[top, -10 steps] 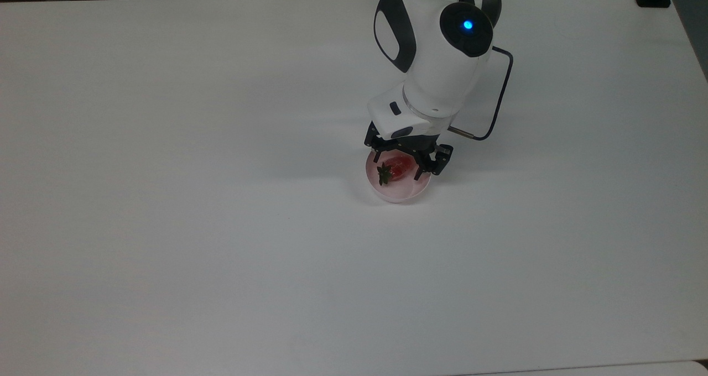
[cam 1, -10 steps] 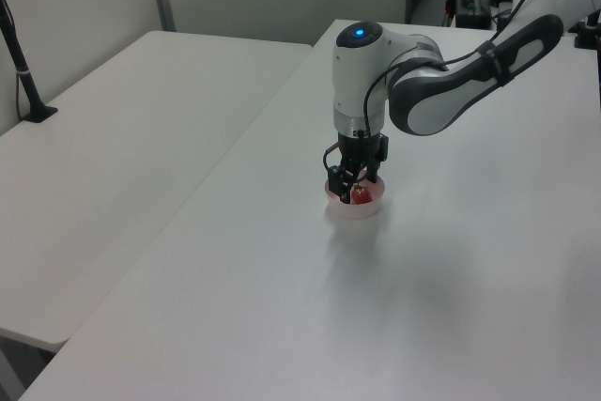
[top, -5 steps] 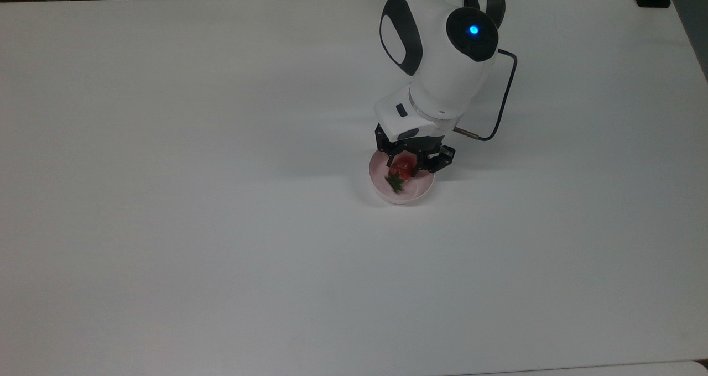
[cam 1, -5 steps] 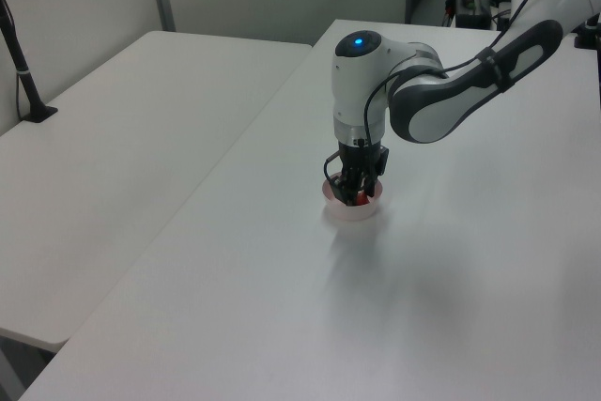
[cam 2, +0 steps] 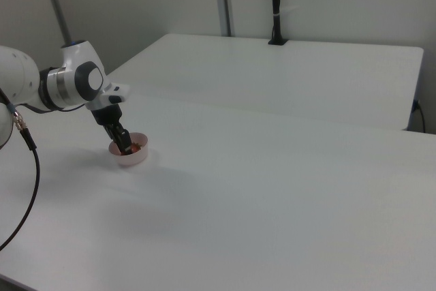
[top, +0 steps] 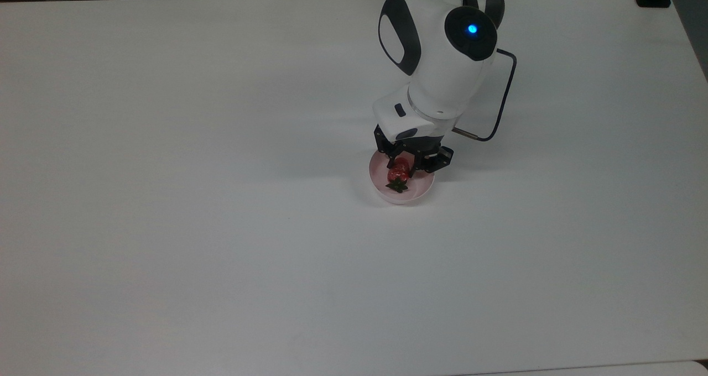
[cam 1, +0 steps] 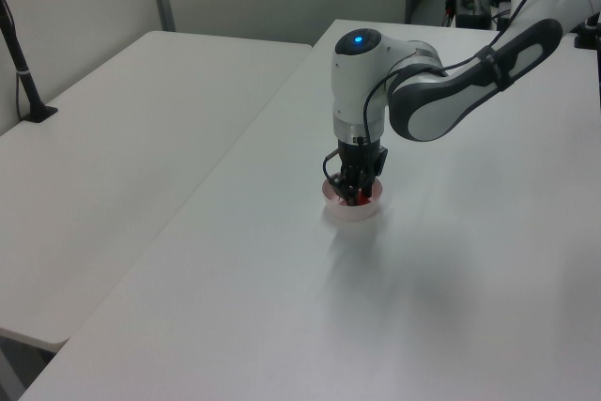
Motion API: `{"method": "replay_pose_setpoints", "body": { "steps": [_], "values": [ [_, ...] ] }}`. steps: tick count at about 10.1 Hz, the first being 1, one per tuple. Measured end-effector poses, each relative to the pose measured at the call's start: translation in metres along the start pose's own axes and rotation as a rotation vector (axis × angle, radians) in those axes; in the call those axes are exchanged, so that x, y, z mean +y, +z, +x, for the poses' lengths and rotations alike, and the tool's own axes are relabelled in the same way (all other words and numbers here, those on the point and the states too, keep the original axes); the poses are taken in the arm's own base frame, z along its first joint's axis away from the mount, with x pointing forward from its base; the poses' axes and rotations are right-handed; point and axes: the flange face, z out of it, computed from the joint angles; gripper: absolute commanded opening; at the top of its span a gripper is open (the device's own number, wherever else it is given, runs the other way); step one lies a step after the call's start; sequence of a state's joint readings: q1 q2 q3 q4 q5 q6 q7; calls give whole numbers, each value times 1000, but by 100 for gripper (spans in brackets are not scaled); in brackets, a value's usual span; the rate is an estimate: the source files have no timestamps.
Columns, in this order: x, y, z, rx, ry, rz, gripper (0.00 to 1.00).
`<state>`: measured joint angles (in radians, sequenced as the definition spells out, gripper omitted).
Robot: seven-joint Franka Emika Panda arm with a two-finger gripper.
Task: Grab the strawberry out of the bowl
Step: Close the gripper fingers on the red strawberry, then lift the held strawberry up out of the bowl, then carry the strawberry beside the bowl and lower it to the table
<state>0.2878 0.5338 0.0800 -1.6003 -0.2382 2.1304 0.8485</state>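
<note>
Judging by its glossy skin, you have a light, slippery strawberry point(top: 399, 172) pinched by the gripper point(top: 402, 167) inside the bowl point(top: 407, 196); hold its red flanks, not the cap.

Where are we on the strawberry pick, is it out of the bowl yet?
Done: the gripper is down inside the bowl, with its jaws shut on the strawberry. In hand: the grasp itself, the berry sitting between the jaws with its green cap pointing to the top view's bottom. Left: the lift. The berry is low within the rim, so it is not out yet.
</note>
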Motion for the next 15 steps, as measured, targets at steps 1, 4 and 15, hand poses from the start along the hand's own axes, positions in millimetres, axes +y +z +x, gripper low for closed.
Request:
{"method": "replay_pose_setpoints", "body": {
  "steps": [1,4,15],
  "values": [
    [0,-2,1,3,1,3,24],
    [2,-23,4,28,7,21,24],
    [68,-90,-8,-37,-216,-54,24]
  ]
}}
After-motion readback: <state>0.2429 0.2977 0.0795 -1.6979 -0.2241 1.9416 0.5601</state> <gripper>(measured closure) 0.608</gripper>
